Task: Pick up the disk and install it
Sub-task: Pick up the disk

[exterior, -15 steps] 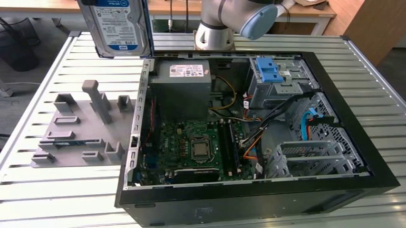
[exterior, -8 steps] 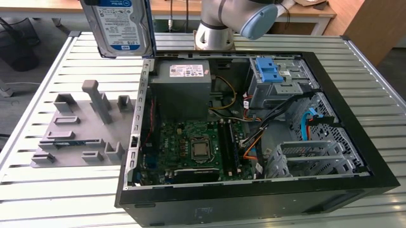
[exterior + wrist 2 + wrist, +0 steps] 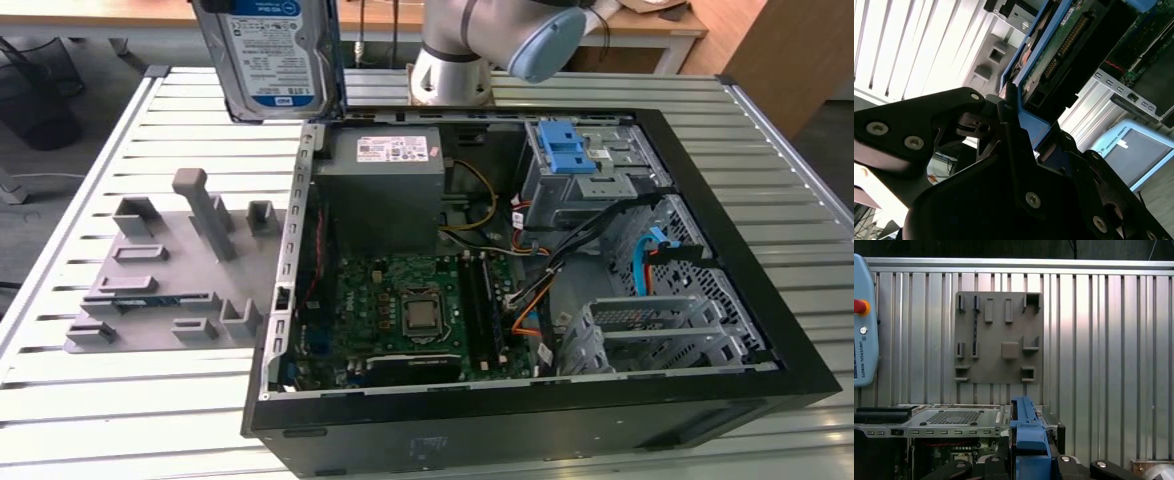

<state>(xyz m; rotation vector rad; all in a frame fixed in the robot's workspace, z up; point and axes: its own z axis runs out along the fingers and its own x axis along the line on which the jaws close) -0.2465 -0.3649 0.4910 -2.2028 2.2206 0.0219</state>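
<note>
One slatted metal table (image 3: 134, 420) | open computer case (image 3: 534, 425) atop | desk (image 3: 134, 12) behind | tool (image 3: 1021, 120) clamps disk (image 3: 274, 55)

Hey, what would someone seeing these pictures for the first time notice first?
The disk, clamped in the gripper, is held aloft at the exterior view's upper left. Below and rightward lies the open computer case, motherboard exposed; a grey fixture plate sits to its left.

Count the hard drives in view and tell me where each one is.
1. The disk is held aloft in the gripper, above the open computer case's far corner at the exterior view's left. The drive cage may hide others.
</note>
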